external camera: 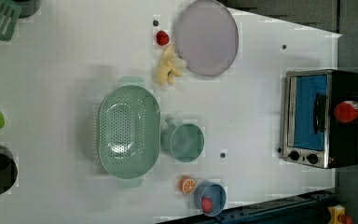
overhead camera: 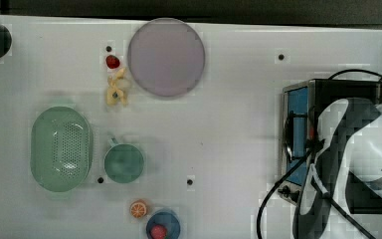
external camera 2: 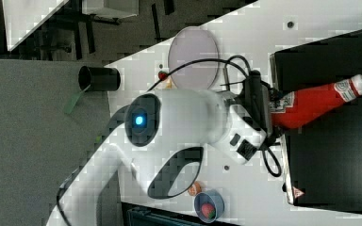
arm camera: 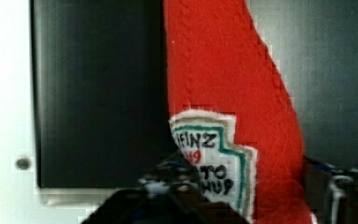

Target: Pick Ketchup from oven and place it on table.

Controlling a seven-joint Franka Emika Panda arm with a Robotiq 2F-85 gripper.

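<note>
1. The ketchup [external camera 2: 316,103] is seen held on its side just above the black top of the oven [external camera 2: 339,155]. In the right view its long axis runs across the oven roof, slanted slightly upward toward the right view's right.
2. The white cap is pointed toward the right view's right, away from the arm; the fat red base is turned toward the arm.
3. In the wrist view, the ketchup [arm camera: 223,93] is shown stretching away from the camera over the dark oven [arm camera: 98,93] top, label end nearest.
4. The gripper [external camera 2: 274,117] is placed at the bottle's base end, with dark fingers [arm camera: 177,186] seen on either side of the label. They are already pressed against the bottle.
5. In the left view, the ketchup [external camera: 349,111] is seen above the oven [external camera: 317,119], past its door handle.
6. The oven is stood at the edge of the white table [overhead camera: 229,124], well apart from the grey-lilac plate [overhead camera: 165,56].
</note>
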